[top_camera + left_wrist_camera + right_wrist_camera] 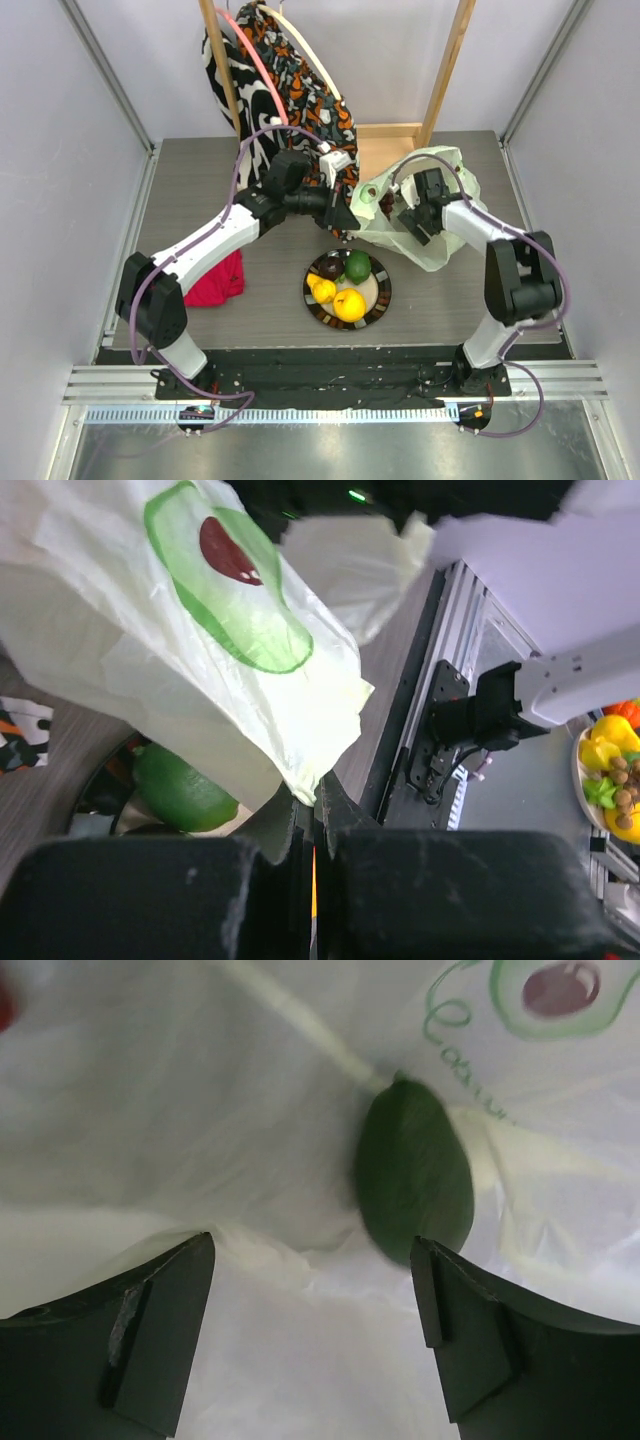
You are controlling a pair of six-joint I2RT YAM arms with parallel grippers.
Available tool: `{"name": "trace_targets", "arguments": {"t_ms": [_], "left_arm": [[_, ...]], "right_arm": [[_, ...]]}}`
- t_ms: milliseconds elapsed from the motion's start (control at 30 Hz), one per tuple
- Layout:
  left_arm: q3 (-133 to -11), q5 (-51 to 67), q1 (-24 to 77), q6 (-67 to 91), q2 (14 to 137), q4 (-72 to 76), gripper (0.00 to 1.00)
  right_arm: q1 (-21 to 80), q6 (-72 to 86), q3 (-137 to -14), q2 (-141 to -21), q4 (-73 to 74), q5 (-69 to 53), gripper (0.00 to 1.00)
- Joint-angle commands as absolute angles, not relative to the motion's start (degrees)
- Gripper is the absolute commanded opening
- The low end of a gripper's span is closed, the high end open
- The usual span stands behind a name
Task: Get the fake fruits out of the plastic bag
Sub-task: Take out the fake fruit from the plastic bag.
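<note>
The plastic bag (432,172) lies crumpled at the back right of the table, pale green-white with an avocado print (235,600). My left gripper (345,218) is shut on the bag's near-left edge (313,792) and holds it up. The right gripper (412,208) is inside the bag's mouth, open (312,1310), nothing between its fingers. A dark green fruit (413,1175) lies on the bag's film just ahead of the right fingertip. On a round plate (381,294) rest a green fruit (357,265), a lemon (322,290), an orange-yellow fruit (349,304) and a dark one (330,268).
Zebra and orange patterned cloth bags (285,85) hang from a wooden frame (447,65) at the back. A red cloth (217,281) lies beside the left arm. A wooden box (385,143) stands behind the bag. Grey walls close both sides.
</note>
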State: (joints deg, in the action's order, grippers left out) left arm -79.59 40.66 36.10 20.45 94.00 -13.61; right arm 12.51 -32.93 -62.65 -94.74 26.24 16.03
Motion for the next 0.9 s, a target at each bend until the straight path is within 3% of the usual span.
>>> {"name": "trace_targets", "arguments": {"t_ms": [0, 467, 567, 600, 633, 733, 867], "left_arm": [[-82.0, 43.3, 37.6, 17.1, 93.5, -14.5, 0.0], [-82.4, 41.7, 37.7, 11.7, 93.4, -20.0, 0.0], [-82.6, 41.6, 37.7, 11.8, 93.6, -20.0, 0.0], [-82.7, 41.6, 37.7, 11.9, 93.6, -20.0, 0.0], [-82.7, 41.3, 37.7, 11.9, 93.7, -20.0, 0.0], [-82.9, 41.0, 37.8, 11.9, 94.0, -19.9, 0.0], [-83.7, 40.1, 37.8, 12.5, 95.1, -18.5, 0.0]], "right_arm": [[9.7, -34.6, -69.9, -101.5, 19.8, 20.7, 0.87], [1.9, -40.1, -85.2, -119.0, 17.1, 21.4, 0.88], [1.2, -41.2, -86.9, -121.4, 17.8, 21.1, 0.74], [1.2, -41.8, -86.8, -121.2, 17.5, 20.4, 0.67], [1.2, -42.3, -86.5, -119.7, 17.2, 18.7, 0.54], [1.2, -40.4, -84.1, -114.9, 16.8, 13.8, 0.37], [1.4, -36.8, -79.2, -100.3, 21.5, -2.7, 0.33]]}}
